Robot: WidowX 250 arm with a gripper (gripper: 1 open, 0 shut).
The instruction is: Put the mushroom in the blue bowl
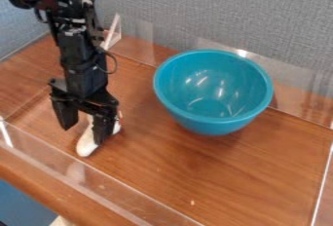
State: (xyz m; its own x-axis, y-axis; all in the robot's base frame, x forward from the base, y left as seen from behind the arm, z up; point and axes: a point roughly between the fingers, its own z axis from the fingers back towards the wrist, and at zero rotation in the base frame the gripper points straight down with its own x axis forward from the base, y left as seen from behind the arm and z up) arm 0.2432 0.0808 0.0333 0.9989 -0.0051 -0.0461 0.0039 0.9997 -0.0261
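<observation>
The claw (85,126) hangs spread apart over the mushroom (96,137), which lies near the bench's (221,176) front-left clear edge wall (39,157). Bare wood separates it from the blue bowl (213,92).

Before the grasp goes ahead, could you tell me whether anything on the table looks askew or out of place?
The mushroom lies tipped on its side between the open gripper fingers, stem toward the table edge. The blue bowl sits upright and empty. Nothing looks spilled or damaged.
</observation>
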